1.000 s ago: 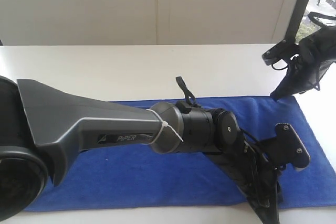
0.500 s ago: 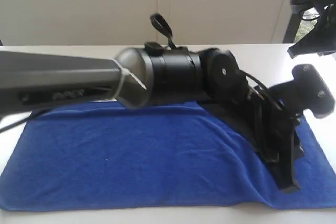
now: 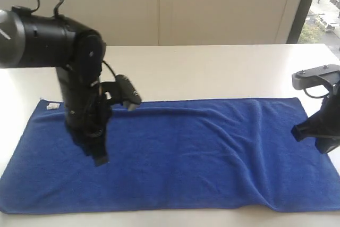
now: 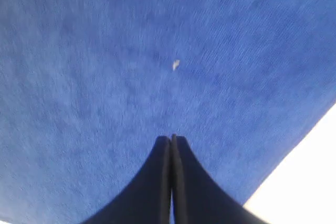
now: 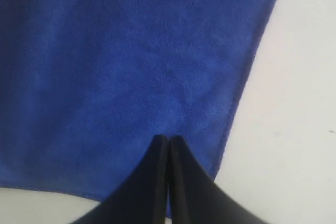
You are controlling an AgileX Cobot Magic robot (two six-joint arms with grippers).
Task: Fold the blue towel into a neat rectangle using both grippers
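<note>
The blue towel lies spread out flat and long across the white table, with a small white tag at its far left corner. My left gripper hangs over the towel's left part, its jaws shut with nothing between them; the left wrist view shows the left gripper above plain blue towel cloth. My right gripper stands at the towel's right end, also shut and empty; in the right wrist view the right gripper sits just inside the blue towel's edge.
The white table extends behind the towel and along its front edge. A small pale speck of lint lies on the cloth. A window strip is at the far right.
The left arm has swung from the towel's right part across to its left end. The right gripper has moved from above the far right corner to the towel's right end.
</note>
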